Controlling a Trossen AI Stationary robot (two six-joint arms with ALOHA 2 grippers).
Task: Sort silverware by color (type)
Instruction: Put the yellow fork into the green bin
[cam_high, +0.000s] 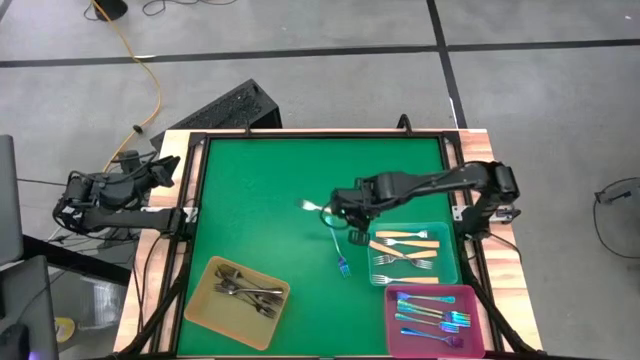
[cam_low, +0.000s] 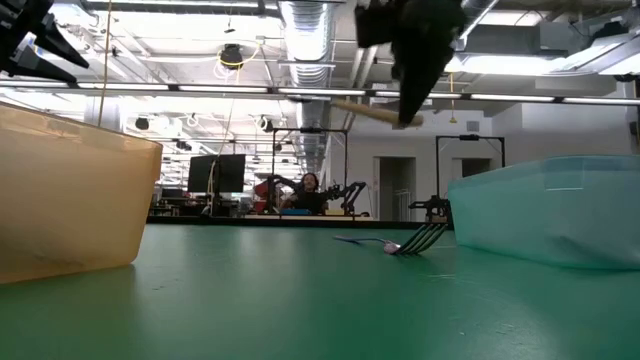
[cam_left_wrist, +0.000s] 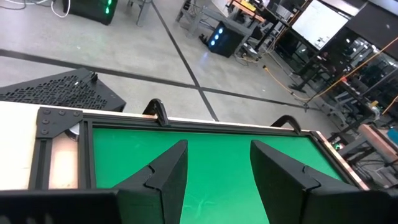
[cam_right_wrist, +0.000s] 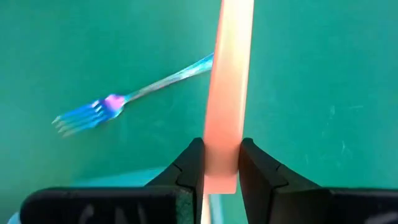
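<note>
My right gripper (cam_high: 337, 208) hangs over the middle of the green mat, shut on a cream-handled fork (cam_high: 311, 206) whose silver head sticks out toward the table's left. An iridescent blue fork (cam_high: 340, 256) lies flat on the mat just nearer than it, also seen as the blue fork (cam_right_wrist: 118, 104) in the right wrist view. The yellow tray (cam_high: 205, 318) holds dark-grey forks, the teal tray (cam_high: 447, 232) cream-handled ones, the pink tray (cam_high: 398, 338) blue ones. My left gripper (cam_left_wrist: 217, 171) stands open beyond the table's left edge, with nothing between its fingers. My right gripper pinches the fork's cream handle (cam_right_wrist: 222, 134) between its two fingers (cam_right_wrist: 188, 163), close to the handle's free end. The fingers come steeply from above and lie across the handle. The fork is lifted clear of the mat and lies nearly level, as the handle (cam_low: 372, 111) shows in the low view.
The yellow and pink trays line the near edge of the mat, yellow at the left, pink at the right, with the teal one just beyond the pink. A black frame (cam_high: 196, 190) rims the mat. The far and left parts of the mat (cam_high: 260, 190) are bare green.
</note>
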